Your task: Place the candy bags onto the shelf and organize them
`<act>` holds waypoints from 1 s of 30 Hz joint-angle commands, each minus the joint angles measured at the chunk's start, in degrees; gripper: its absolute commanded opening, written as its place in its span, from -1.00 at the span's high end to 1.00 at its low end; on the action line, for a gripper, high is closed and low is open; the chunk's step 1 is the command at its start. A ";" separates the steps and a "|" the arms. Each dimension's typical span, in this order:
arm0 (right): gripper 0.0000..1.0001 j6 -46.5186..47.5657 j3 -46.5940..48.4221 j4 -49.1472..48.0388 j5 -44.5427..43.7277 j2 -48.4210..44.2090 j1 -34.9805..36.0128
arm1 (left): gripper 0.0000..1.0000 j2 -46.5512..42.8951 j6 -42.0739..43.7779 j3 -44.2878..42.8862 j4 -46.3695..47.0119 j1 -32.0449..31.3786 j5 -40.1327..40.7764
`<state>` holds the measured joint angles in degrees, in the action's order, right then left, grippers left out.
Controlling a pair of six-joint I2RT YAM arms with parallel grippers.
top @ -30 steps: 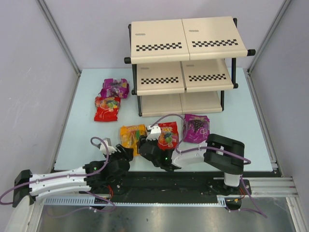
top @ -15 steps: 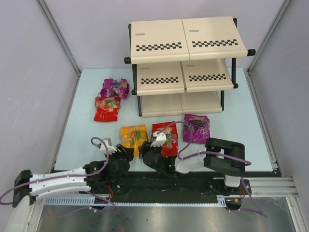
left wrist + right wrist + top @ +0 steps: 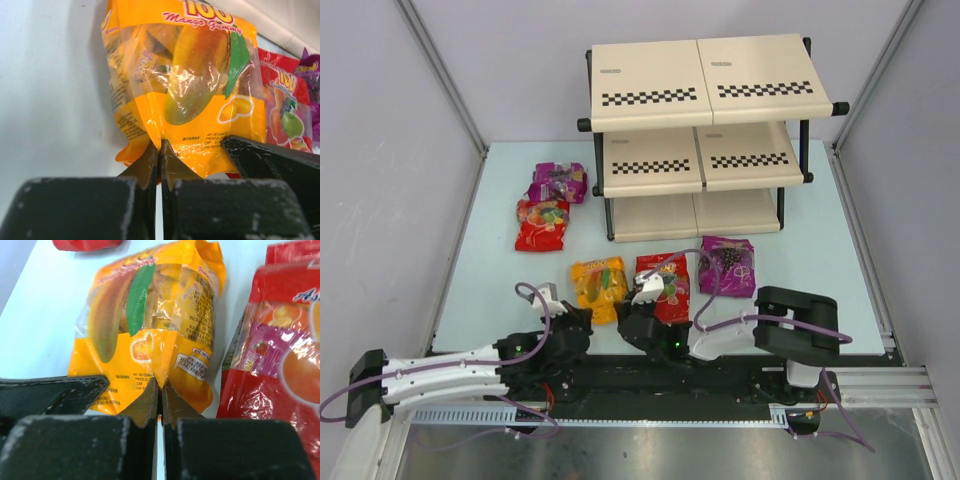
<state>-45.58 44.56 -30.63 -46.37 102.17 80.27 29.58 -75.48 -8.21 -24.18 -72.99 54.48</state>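
**Top view.** No bags on the shelf [image 3: 650, 75] boards that show; all five lie on the desk [image 3: 500, 290], so by my reading the whole job remains.
- The far purple bag [image 3: 558, 182] and the far red bag [image 3: 542, 224] lie left of the shelf, one just before the other.
- The orange bag [image 3: 597, 288], near red bag [image 3: 665, 285] and near purple bag [image 3: 728, 265] sit in a row before the shelf's bottom tier.
- Both arms lie low along the desk's near edge.
- The left claw [image 3: 582, 320] and right claw [image 3: 625, 318] point toward the near hem of the orange bag, close together.

**Left wrist view.**
- The left claw [image 3: 159, 150] is pressed together, with only a hairline between the tips.
- Its tips sit at the near hem of the orange bag [image 3: 185, 85]. The bag's film is pinched between them.
- The near red bag [image 3: 285, 115] is just right of the orange bag.

**Right wrist view.**
- The right claw [image 3: 160, 387] is likewise pressed together, and the orange bag's near hem is pinched between its tips.
- The orange bag [image 3: 150, 325] is straight ahead and the near red bag [image 3: 280, 355] is to the right.
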 commanded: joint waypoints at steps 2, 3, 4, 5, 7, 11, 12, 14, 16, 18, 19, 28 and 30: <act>1.00 11.64 -0.43 -1.62 -4.51 -9.96 2.69 | 0.99 -0.14 12.08 -7.16 1.25 -0.31 1.16; 1.00 13.22 -0.43 -1.28 -5.13 -11.80 3.05 | 0.99 0.03 13.51 -10.13 1.07 -0.66 1.33; 1.00 15.24 -0.35 -0.84 -5.92 -14.95 3.49 | 1.00 0.47 15.17 -11.64 1.07 -1.10 2.12; 1.00 16.22 -0.26 0.56 -7.14 -16.90 4.01 | 0.99 0.74 18.76 -13.14 1.77 -1.54 2.47; 1.00 17.63 0.00 2.41 -8.29 -20.24 4.54 | 1.00 2.05 22.73 -17.88 2.82 -3.03 2.91; 1.00 21.49 1.06 8.20 -10.05 -29.98 4.72 | 1.00 8.80 34.66 -25.88 8.17 -6.19 3.87; 1.00 22.46 1.41 8.83 -10.32 -31.75 4.72 | 1.00 10.13 36.35 -28.77 9.15 -8.11 4.14; 1.00 26.66 1.50 9.19 -10.23 -36.22 4.98 | 1.00 13.64 43.47 -31.07 13.97 -9.79 3.36; 1.00 29.48 1.59 9.36 -10.32 -39.14 5.77 | 1.00 15.93 49.25 -34.67 17.92 -10.15 0.73; 1.00 33.08 2.37 10.76 -11.02 -43.17 6.82 | 1.00 18.82 52.53 -37.83 20.31 -10.24 -2.34; 1.00 34.49 3.94 12.51 -11.63 -44.41 7.09 | 1.00 19.71 55.15 -39.07 21.62 -10.24 -3.14; 1.00 57.14 16.52 11.23 -14.54 -48.47 8.68 | 1.00 32.18 77.98 -60.24 29.17 -10.15 -4.92; 1.00 60.86 19.86 9.46 -14.63 -48.03 8.24 | 1.00 34.22 82.06 -65.69 31.21 -9.02 -5.26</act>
<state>3.36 57.34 -12.75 -63.00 54.24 87.99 60.69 -7.97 -64.16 -3.51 -82.35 52.82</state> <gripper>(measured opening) 0.021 0.008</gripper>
